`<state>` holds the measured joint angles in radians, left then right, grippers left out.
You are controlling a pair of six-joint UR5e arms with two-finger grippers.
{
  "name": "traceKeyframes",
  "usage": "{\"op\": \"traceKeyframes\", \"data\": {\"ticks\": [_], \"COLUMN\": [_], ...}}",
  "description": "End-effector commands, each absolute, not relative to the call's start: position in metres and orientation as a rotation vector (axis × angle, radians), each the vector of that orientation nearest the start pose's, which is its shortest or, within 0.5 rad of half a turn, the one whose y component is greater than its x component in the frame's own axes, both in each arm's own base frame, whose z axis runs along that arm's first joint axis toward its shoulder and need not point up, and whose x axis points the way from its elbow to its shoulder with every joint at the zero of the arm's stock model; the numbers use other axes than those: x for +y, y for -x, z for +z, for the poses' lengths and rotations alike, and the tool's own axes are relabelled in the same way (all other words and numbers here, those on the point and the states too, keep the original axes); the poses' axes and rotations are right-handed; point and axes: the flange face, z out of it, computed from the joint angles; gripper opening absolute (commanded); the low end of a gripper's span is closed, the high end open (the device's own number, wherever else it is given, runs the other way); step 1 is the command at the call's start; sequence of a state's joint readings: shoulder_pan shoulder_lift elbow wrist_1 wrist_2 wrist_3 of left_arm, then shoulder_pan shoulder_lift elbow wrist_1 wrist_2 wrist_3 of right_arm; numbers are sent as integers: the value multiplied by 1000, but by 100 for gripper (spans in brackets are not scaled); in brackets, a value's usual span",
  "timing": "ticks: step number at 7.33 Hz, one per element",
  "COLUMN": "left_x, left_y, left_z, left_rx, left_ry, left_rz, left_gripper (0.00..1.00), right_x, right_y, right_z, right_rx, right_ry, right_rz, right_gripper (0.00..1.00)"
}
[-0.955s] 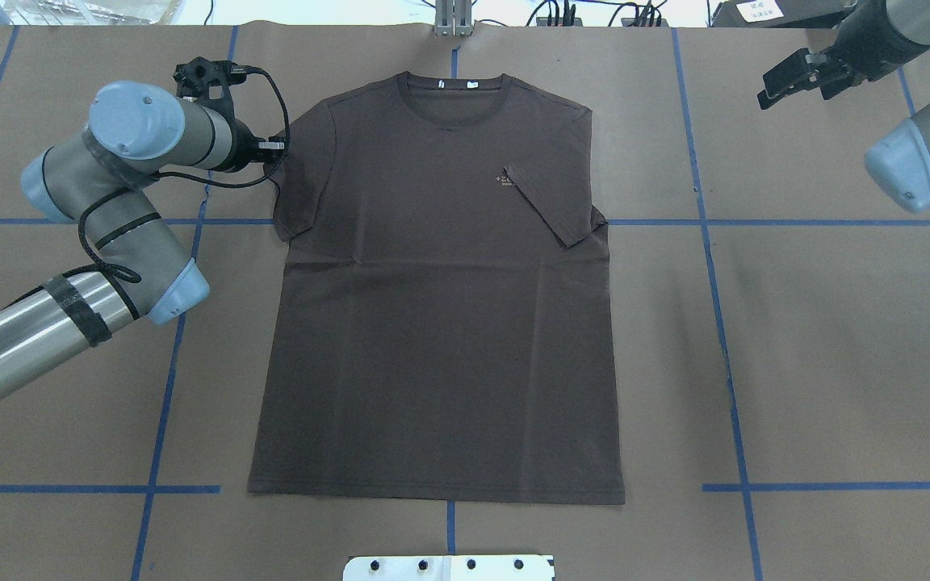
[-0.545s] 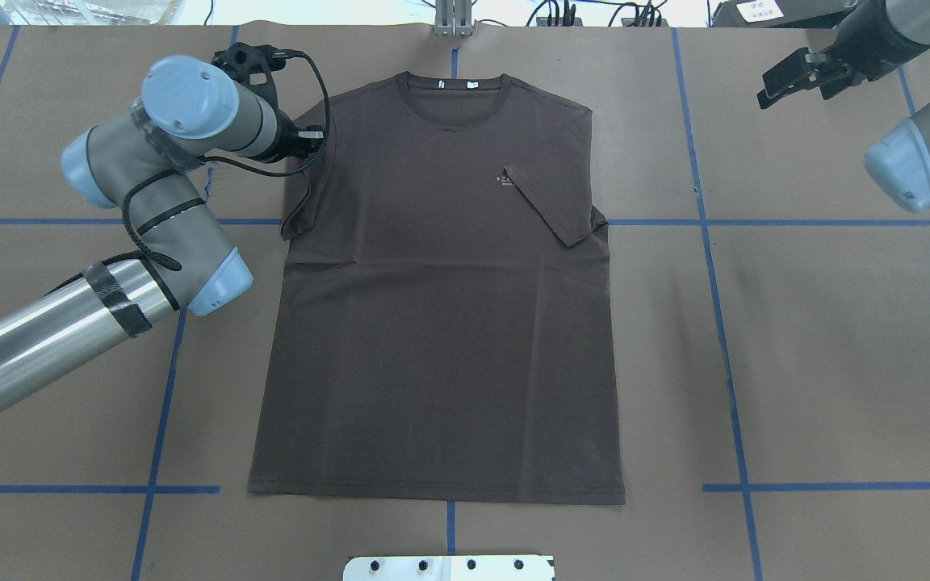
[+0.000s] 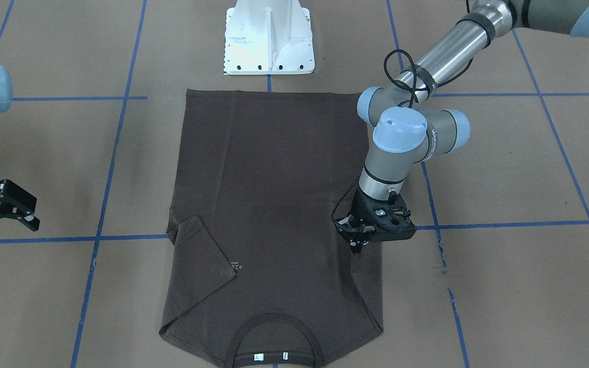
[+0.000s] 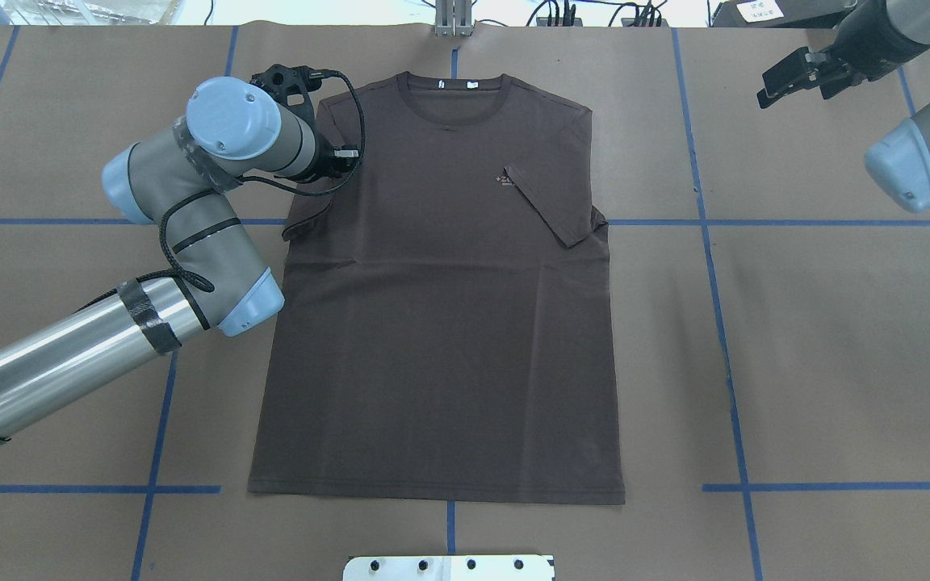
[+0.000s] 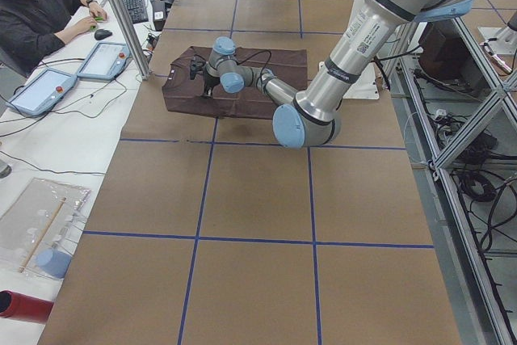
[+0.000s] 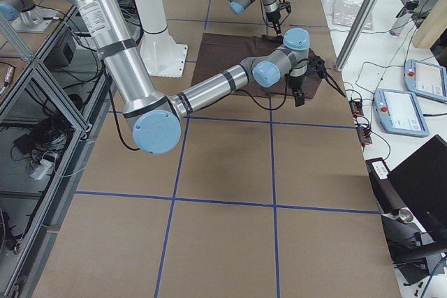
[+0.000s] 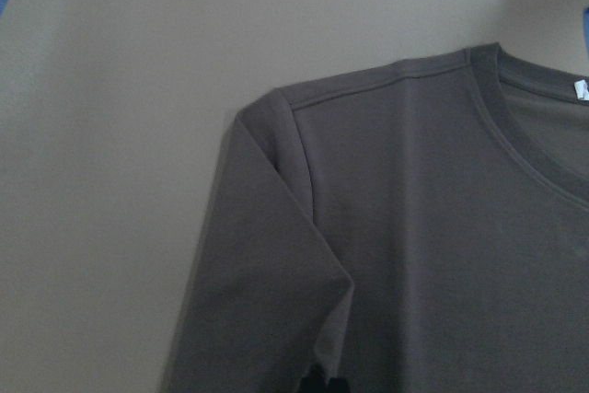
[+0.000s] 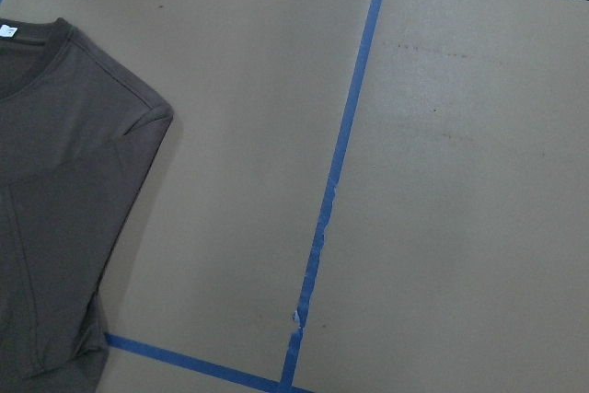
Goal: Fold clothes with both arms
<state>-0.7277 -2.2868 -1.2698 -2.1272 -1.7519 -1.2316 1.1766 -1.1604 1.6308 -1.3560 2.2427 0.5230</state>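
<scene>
The dark brown T-shirt (image 4: 441,323) lies flat on the brown paper, collar (image 4: 450,85) at the far edge. One sleeve (image 4: 550,206) is folded in over the chest beside the pale print. My left gripper (image 4: 345,153) hangs over the opposite shoulder, shut on that side's sleeve, which is lifted and drawn inward (image 3: 357,246). The left wrist view shows this sleeve (image 7: 267,301) bunched up toward the dark fingertips at the bottom edge. My right gripper (image 4: 765,90) hovers open, holding nothing, off the shirt at the far right (image 3: 5,225). Its wrist view catches the shirt's shoulder (image 8: 64,163).
The white base block (image 3: 269,38) stands just in front of the shirt's hem. Blue tape lines (image 4: 723,339) cross the paper-covered table. A person (image 5: 40,18) sits at a side bench with tablets and cables, beyond the table's far edge.
My left arm has swung to the right, carrying the sleeve from beside the shirt in over its shoulder. The right arm and the rest of the shirt have not moved.
</scene>
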Motion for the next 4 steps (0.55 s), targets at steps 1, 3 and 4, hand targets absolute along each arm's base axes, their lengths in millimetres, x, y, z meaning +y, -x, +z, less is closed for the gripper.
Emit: {"op": "traceKeyframes", "data": {"ticks": [1,3,4], "left_x": [-597,-593,-582], "left_y": [-506,-499,-487], "left_z": [299,290,288], "left_rx": [911,910,923], "left_ry": [-368,-398,-413], "left_rz": [-219,-155,-139], "left_gripper": [100,100,100], "right_x": [-624,-617,-596], "right_y": [183,201,232], "right_z": [366,357,335], "right_rx": [-872,-895,-935], "right_ry": [-311,-287,-248], "right_rz": [-112,-87,-39], "right_gripper": [100,100,100]}}
